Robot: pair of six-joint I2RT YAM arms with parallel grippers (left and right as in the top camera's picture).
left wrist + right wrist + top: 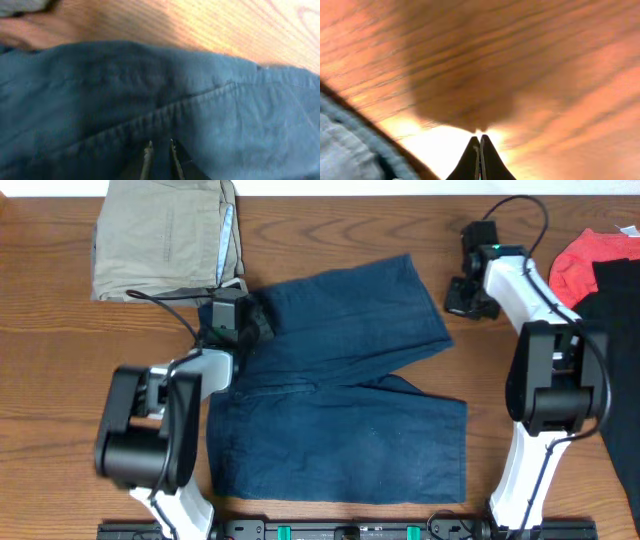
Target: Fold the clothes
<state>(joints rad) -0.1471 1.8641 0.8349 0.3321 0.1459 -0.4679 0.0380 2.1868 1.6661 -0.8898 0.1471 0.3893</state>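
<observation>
The clothes, dark navy shorts [340, 400], lie spread across the middle of the table. One leg runs up to the right and the other lies flat along the front. My left gripper [255, 322] sits low over the waistband end at the left. In the left wrist view its fingertips [160, 146] stand a narrow gap apart just above a seam of the shorts [150, 95], gripping nothing that I can see. My right gripper [462, 300] hovers over bare wood just right of the upper leg's hem. Its jaws [480, 139] are shut and empty, with the shorts' edge [345, 145] at lower left.
A folded khaki garment [165, 235] lies at the back left, close behind the left gripper. A red garment [590, 260] and a black one [620, 330] sit at the right edge. Bare wood table [60, 380] shows on both sides of the shorts.
</observation>
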